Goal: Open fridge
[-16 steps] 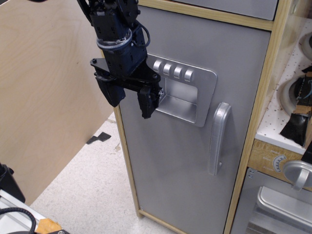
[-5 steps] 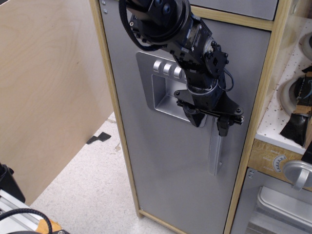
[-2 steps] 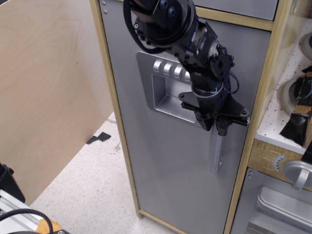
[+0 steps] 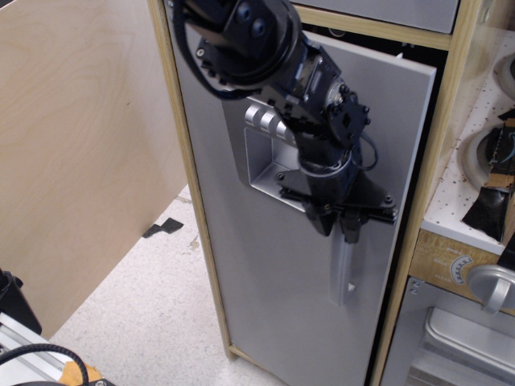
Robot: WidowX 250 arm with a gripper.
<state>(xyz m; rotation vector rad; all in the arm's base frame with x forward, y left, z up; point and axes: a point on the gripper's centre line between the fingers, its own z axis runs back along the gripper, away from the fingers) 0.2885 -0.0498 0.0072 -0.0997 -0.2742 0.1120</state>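
The fridge (image 4: 265,305) is a tall pale-wood cabinet with a grey door. The door stands ajar, its right edge swung out from the frame with a dark gap (image 4: 414,209) beside it. The silver dispenser panel (image 4: 269,153) shows to the left of my arm. My black gripper (image 4: 339,227) is at the top of the silver vertical handle (image 4: 344,273), its fingers closed around it. The handle's upper part is hidden behind the gripper.
A large plywood board (image 4: 80,145) leans at the left. To the right, a pale-wood post (image 4: 438,161), a shelf with dark items (image 4: 491,201), and a silver oven door with a round knob (image 4: 492,285). Speckled floor (image 4: 137,305) lies below left.
The gripper moved from the dispenser to the handle and closed on it. Since 0.4 s ago it has pulled left and outward, and the door's right edge has swung open.
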